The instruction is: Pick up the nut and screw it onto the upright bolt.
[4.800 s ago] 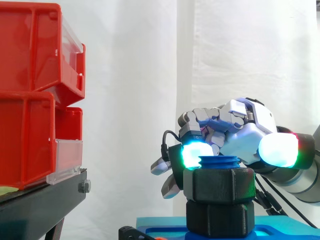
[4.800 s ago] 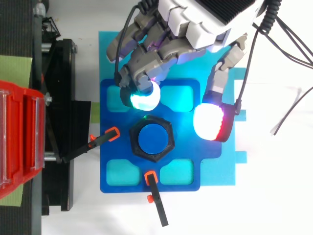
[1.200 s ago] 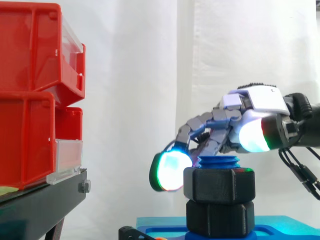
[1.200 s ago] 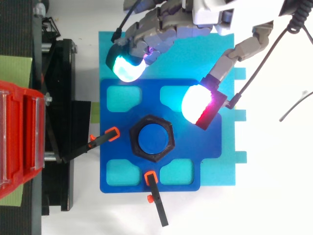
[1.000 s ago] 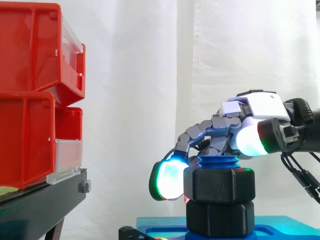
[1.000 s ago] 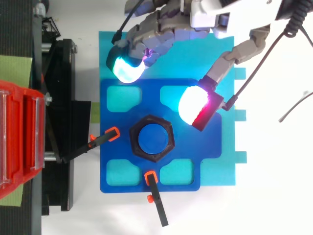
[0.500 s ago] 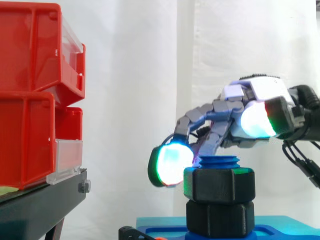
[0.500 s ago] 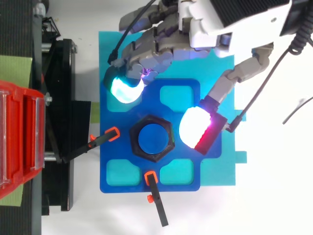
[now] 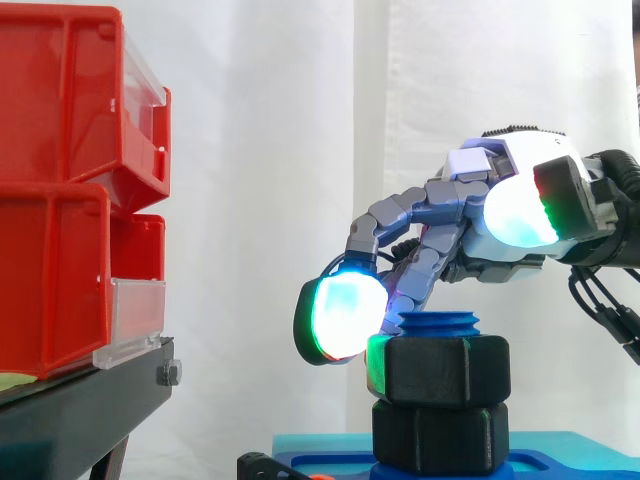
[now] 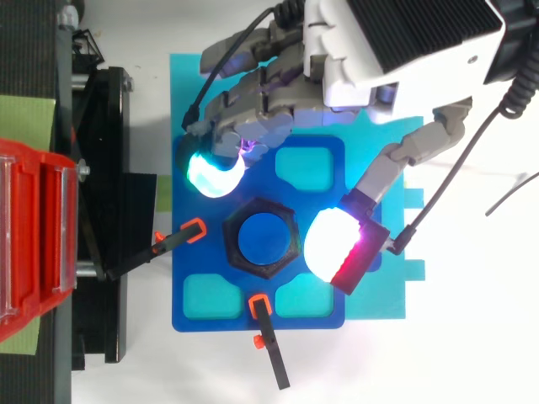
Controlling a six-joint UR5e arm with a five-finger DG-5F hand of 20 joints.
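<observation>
We are hovering the hand (image 10: 375,59) over the blue fixture plate (image 10: 202,252), fingers spread apart and curving downward, gripping nothing. The nut (image 10: 262,204) is sitting on the upright bolt (image 9: 438,322), whose blue threaded top is showing just above the nut's upper face. Below it in the side view is a second black hexagon (image 9: 437,437), resting on the plate.

What matters for us now is how the nut lies between the glowing pads. From above, the cyan fingertip (image 10: 215,172) is standing just beside the nut's upper-left corner, and the thumb pad (image 10: 333,244) is standing just beside its right flank, so the nut is lying on the line between them. In the side view the two are not level. The cyan fingertip is hanging low, about at the nut's top edge and casting green light on its near face. The thumb pad (image 9: 520,215) is riding well above the nut. We cannot tell whether the cyan fingertip is touching the nut.

The bolt's long axis is running straight up, so any turning has to go around that vertical line. We are judging that the hand needs to drop until both pads are meeting opposite faces of the hexagon before closing. If only the low fingertip makes contact, it is likely to slide off a corner rather than turn the nut.
</observation>
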